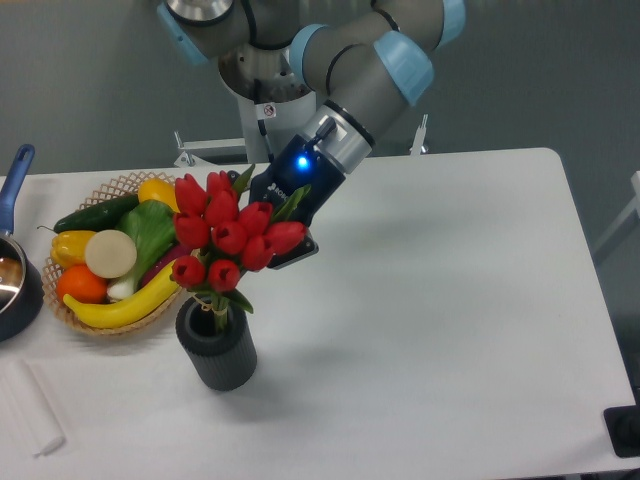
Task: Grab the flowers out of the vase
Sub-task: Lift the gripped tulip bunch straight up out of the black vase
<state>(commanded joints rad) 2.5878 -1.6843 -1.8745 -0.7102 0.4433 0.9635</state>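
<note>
The flowers (228, 232), a bunch of red tulip buds with green leaves, stand tilted above the vase (217, 346), with their green stems reaching into its round mouth. The vase is a short dark grey ribbed cylinder on the white table, left of centre at the front. My gripper (292, 248) comes down from the upper right, with a blue light on its wrist. It sits right behind and against the right side of the buds. The buds hide its fingertips, so I cannot tell whether the fingers are closed on the bunch.
A wicker basket (110, 187) with a banana, an orange, a cucumber, yellow peppers and a green leafy vegetable stands just left of the vase. A dark pot with a blue handle (17, 170) is at the left edge. A white folded cloth (30, 408) lies at the front left.
</note>
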